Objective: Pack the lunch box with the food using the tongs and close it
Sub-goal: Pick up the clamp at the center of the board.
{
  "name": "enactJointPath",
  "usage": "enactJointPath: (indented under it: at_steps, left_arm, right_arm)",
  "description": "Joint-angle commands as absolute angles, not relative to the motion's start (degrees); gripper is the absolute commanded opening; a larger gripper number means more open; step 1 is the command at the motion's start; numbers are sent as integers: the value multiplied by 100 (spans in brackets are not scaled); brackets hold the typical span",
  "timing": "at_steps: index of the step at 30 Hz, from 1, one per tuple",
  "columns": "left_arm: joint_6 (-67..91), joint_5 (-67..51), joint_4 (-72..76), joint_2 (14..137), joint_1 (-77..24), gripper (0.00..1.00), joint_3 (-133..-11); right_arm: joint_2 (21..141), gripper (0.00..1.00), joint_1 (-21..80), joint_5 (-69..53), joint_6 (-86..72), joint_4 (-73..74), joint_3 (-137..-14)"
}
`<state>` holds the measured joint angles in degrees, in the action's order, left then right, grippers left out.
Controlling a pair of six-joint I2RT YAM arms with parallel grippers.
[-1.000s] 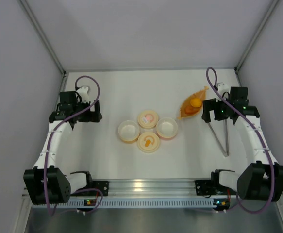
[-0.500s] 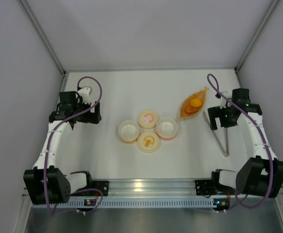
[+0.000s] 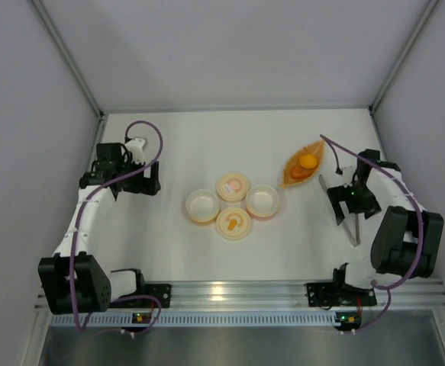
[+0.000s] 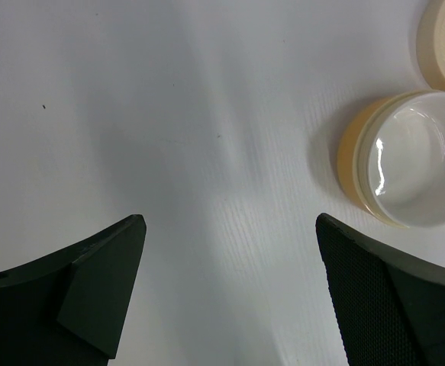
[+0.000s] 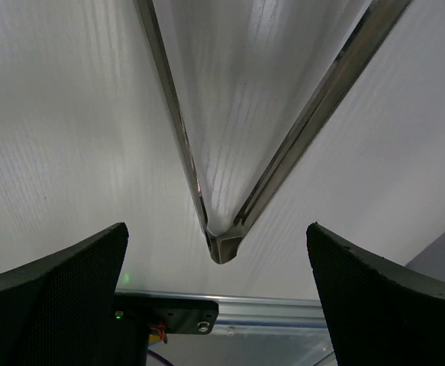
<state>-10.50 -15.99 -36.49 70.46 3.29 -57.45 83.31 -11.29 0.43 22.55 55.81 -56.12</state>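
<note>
Nothing is packed yet. Both halves of the lunch box, the yellow-orange tub [image 3: 201, 206] and the pink tub [image 3: 262, 201], stand open and empty in the middle of the table [image 3: 176, 145]. Their cream covers lie loose between them, the far lid [image 3: 233, 187] and the near lid [image 3: 233, 223]. The food waits just right of the pink tub, with the round ball [image 3: 307, 161] resting in the orange leaf-shaped dish [image 3: 292, 177]; the small wedge piece I cannot make out. The tongs [image 5: 178, 130] lie flat on the table at the right, their V opening toward the far side and the joined end pointing near, with nothing gripping them. The right gripper [image 5: 216, 229] hovers over that joined end with its fingers spread wide on either side, apparently touching nothing. The left gripper [image 4: 228, 221] hangs at the left, likewise spread and empty, with the yellow-orange tub off to its right. Picking up the tongs, carrying each piece across and fitting both lids all remain to be done. Compared with a second ago, the right arm has drawn back from beside the dish toward the near edge and now sits above the tongs' hinge. The left arm, tubs, lids, dish and tongs are where they were.
</note>
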Motion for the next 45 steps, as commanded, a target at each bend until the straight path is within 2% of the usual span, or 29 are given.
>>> enactJointPath:
  at_steps: [1, 16, 31, 41, 45]
  left_arm:
    - [-1116, -1679, -3577, 7101, 334, 98, -5950]
    - [-1134, -1679, -3428, 7435, 334, 98, -5968]
    - [-1125, -1705, -3349, 7638, 334, 98, -6003]
    - [-1090, -1679, -3296, 7875, 334, 98, -6082]
    - [-1046, -1705, -3287, 7972, 334, 98, -6117]
  right_arm:
    - [8585, 99, -1239, 316, 2320, 5318, -5625]
    - [9624, 98, -1336, 89, 2330, 4395, -5704]
    - [10502, 67, -1696, -298, 1749, 3990, -6819]
    - [11311, 67, -1749, -721, 1784, 3542, -7988]
    - [11487, 72, -1749, -835, 1793, 3288, -8121]
